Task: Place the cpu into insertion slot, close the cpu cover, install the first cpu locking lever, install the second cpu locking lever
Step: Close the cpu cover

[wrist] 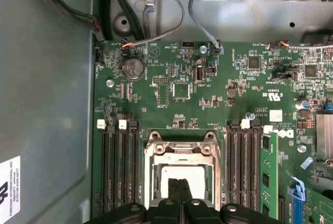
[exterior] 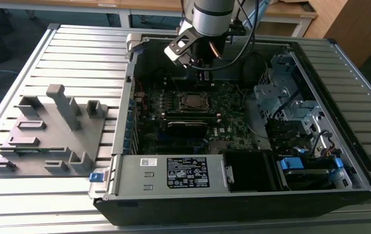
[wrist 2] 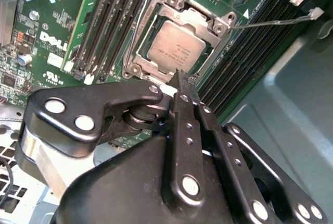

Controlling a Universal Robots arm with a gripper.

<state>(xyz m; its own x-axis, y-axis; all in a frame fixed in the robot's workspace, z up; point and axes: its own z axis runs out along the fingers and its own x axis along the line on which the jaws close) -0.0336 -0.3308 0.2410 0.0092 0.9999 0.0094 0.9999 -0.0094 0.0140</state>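
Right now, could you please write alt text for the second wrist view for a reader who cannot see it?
The shut black tool has its tip at the edge of the metal cover that lies over the silver chip in its socket. Long black memory slots flank the socket on the green board.
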